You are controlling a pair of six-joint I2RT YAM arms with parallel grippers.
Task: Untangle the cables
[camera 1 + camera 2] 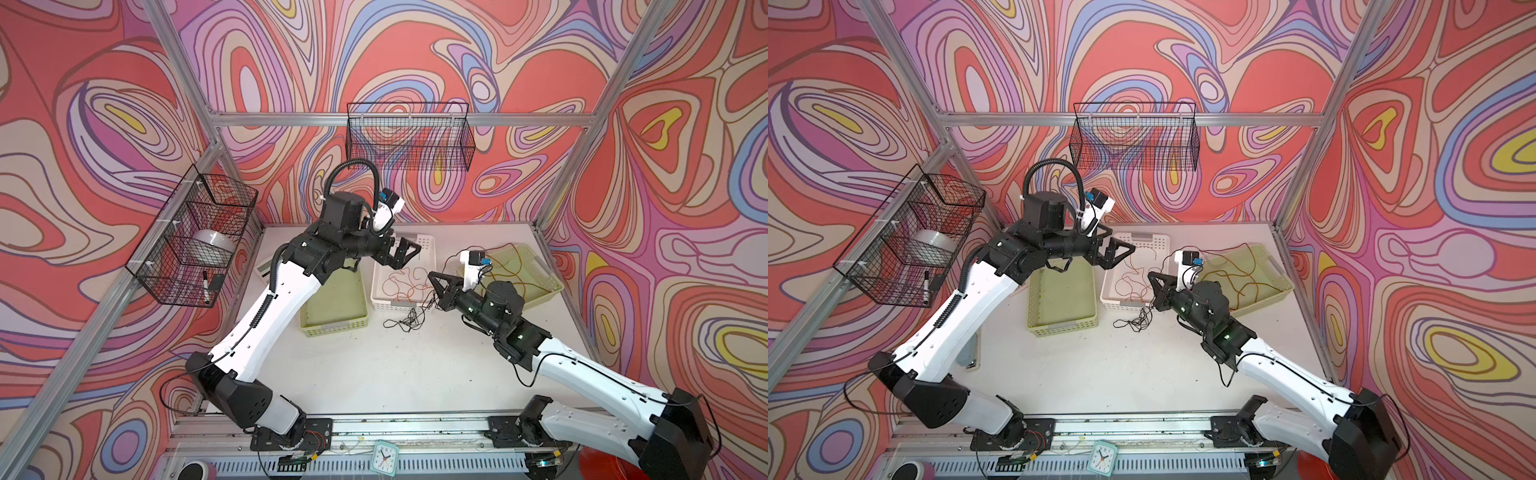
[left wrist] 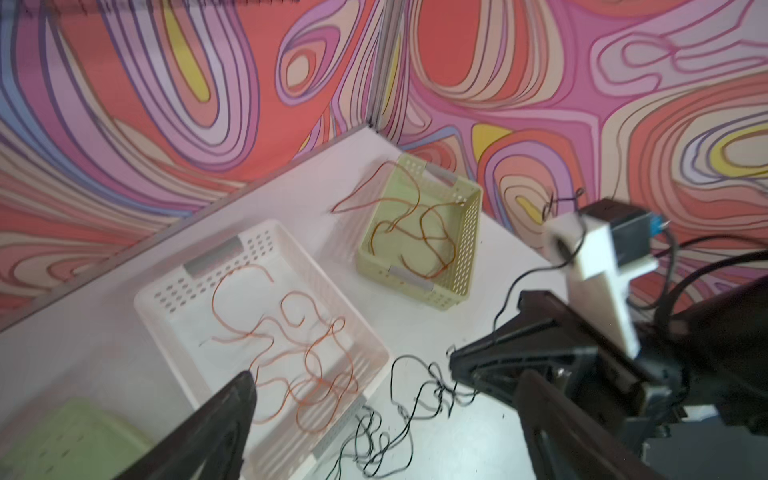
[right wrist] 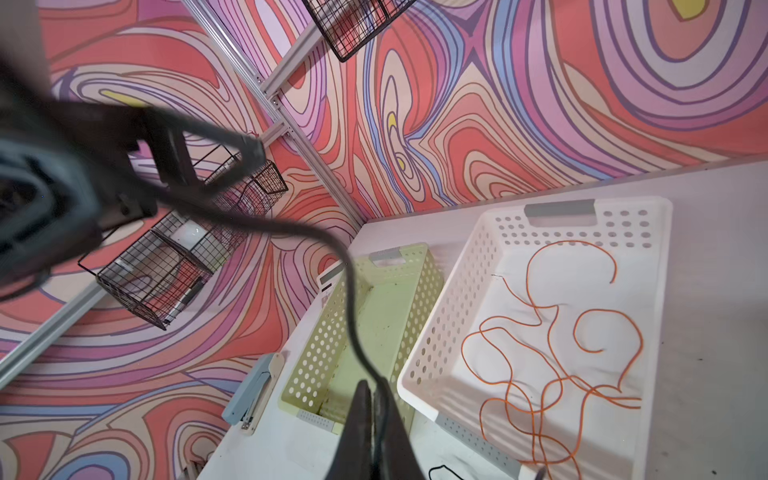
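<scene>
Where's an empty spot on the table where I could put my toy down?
The big bare table between the black cables and the front rail is free. The left green basket is empty too. It is crowded around the white basket, where orange cables, the black cables and the right claw bunch together.

Table [image 1: 374, 374]: three baskets in a row across its far half.
Left basket [image 1: 332, 328]: just left of the middle one.
Middle basket [image 1: 390, 306]: loose cables [image 3: 548, 365] inside.
Right basket [image 1: 548, 291]: more cables [image 2: 428, 232] inside, one trailing over its far rim.
Tangled cables [image 1: 409, 322]: on the table, just before the middle basket.
</scene>
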